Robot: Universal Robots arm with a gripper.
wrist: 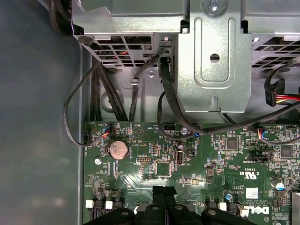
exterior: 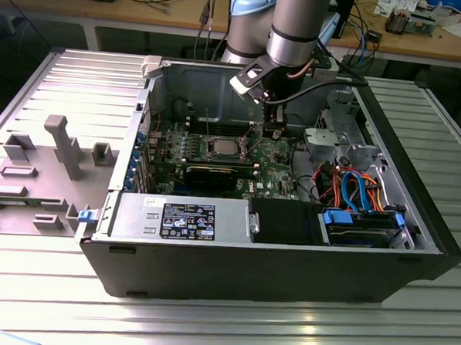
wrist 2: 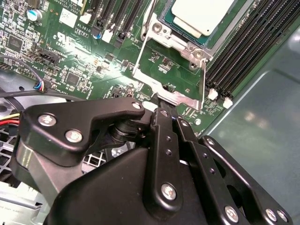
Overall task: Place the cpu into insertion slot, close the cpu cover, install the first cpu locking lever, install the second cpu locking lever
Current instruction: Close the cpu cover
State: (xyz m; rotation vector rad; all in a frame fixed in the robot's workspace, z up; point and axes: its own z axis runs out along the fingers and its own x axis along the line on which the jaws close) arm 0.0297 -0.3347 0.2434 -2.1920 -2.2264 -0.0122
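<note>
I am looking down past the black gripper (wrist 2: 161, 111) in the second wrist view. Its two fingers are lying drawn together, tips side by side with no gap showing between them. They are meeting the near edge of the cpu cover (wrist 2: 176, 97). I cannot tell whether they are pinching that silver lip or only touching it.

The cover is standing swung open, its cut-out middle showing green motherboard (wrist 2: 70, 61) through it. Its free edge is running crosswise to the fingers, right at the tips, and its hinged side is lying away from me, against the socket. So the cover is sitting directly ahead of the gripper, between the fingertips and the socket.

Just beyond it, the cpu (wrist 2: 201, 14) is already sitting flat in the insertion slot (wrist 2: 180, 41), dull metal top facing up and the silver rim framing it. I am judging placement done and the cover as the step in hand.

Past the socket, the long black memory slots (wrist 2: 243, 56) are running alongside. In the exterior view the socket is lying toward the exterior view's left of the gripper, inside the open computer case (exterior: 287, 268).
</note>
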